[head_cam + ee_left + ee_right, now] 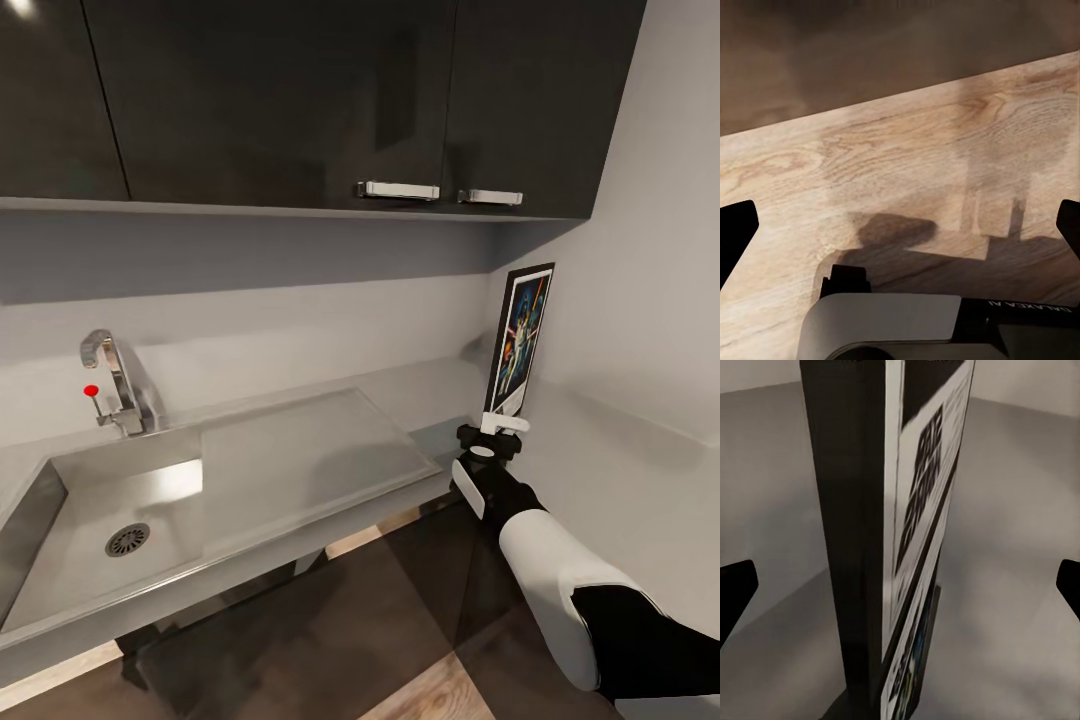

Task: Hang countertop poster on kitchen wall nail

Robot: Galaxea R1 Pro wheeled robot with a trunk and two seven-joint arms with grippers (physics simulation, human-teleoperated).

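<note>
**Poster upright at the corner, right jaws at its lower edge**

In the head view the poster stands upright beside the right-hand wall, at the far right end of the grey countertop. Its printed face, with colourful figures on dark blue inside a white border and thin black frame, is turned toward the sink side. The right gripper sits directly under the poster's bottom edge, with the white and black forearm reaching up to it from the lower right of the view.

The right wrist view looks along the poster edge-on: its dark side and a sliver of the printed face run up between the two black fingertips, which stand wide apart at the picture's edges. Whether the jaws are actually pinching the poster lower down, I cannot tell.

On the countertop, the sink with its round drain, the drainboard and a chrome tap lie well to the left. Dark cupboards hang above.

The left wrist view shows the left gripper over pale wood floor, jaws spread and holding nothing.
</note>
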